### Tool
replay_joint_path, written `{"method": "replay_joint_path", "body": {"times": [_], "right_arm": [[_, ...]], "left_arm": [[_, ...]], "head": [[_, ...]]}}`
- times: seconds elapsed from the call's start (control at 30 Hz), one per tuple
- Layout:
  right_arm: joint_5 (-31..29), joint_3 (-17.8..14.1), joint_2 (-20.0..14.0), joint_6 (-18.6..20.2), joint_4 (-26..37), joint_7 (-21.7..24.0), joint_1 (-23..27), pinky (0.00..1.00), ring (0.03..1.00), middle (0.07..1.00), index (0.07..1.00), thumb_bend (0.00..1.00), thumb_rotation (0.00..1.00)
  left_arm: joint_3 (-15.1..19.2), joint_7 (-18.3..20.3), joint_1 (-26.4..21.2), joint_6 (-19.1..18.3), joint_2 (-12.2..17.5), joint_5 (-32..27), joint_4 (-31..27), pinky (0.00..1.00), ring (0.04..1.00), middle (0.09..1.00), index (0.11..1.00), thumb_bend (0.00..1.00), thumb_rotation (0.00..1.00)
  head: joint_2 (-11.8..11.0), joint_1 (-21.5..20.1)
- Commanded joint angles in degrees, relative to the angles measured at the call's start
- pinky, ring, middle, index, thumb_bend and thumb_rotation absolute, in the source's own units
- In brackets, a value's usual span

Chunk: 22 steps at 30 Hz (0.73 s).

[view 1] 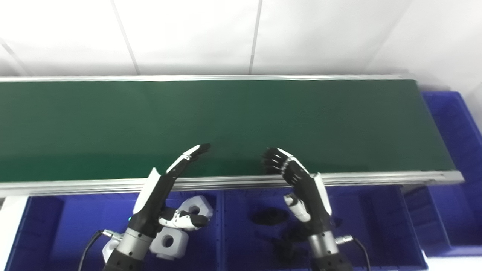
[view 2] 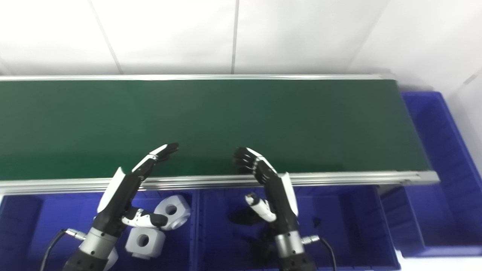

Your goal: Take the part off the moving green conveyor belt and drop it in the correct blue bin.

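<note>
1. You see the green conveyor belt (view 1: pixel 226 124) running from 9 to 3 o'clock; no part shows on it.
2. Your left hand (view 1: pixel 160 195) hovers at 7 o'clock over the belt's near rail, fingers (view 1: pixel 190 154) straight and spread from the thumb, holding nothing.
3. Your right hand (view 1: pixel 301 184) hovers at 5 o'clock, fingers curled loosely but apart, holding nothing.
4. Below the rail, the left blue bin (view 1: pixel 56 222) holds white blocks (view 1: pixel 169 242); the middle blue bin (view 1: pixel 372 226) holds dark parts (view 1: pixel 270 217).
5. Another blue bin (view 1: pixel 459 150) sits at 3 o'clock, past the belt's end.
</note>
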<state>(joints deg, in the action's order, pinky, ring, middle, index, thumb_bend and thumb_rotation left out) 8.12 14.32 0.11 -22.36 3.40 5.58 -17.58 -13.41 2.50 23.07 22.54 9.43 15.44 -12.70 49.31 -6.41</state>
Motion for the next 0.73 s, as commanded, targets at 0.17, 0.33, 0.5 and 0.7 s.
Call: {"method": "replay_joint_path", "body": {"times": [0.17,0.33,0.5,0.7], "right_arm": [[0.34,1.10,1.43,-0.88,0.86,-0.41,0.20,0.69,0.750,0.786,0.796,0.88,0.90],[0.17,0.78,0.93,-0.78,1.05,-0.41,0.08,0.68,0.745,0.780,0.792,0.89,0.91],[-1.24,0.53,-0.14,-0.58,1.56,0.37,0.16,0.68,0.748,0.784,0.798,0.89,0.91],[-2.67,-0.30,-2.26,-0.24,2.49,1.13,0.48,0.68,0.749,0.784,0.800,0.86,0.92]], "left_arm": [[1.51,0.59,0.11,2.62,1.38,-1.62,-0.50,0.87,0.903,0.888,0.880,0.92,0.79],[1.33,0.76,0.42,2.09,1.05,-1.39,-0.71,0.87,0.904,0.890,0.880,0.92,0.79],[0.83,0.85,0.60,1.26,0.26,-0.48,-1.37,0.88,0.909,0.892,0.880,0.93,0.79],[-0.21,1.09,0.36,-0.27,-1.76,1.52,-2.36,0.88,0.911,0.894,0.883,0.92,0.78]], "head": [[-0.02,1.29],[0.27,3.74],[1.10,6.58],[2.03,12.86]]}}
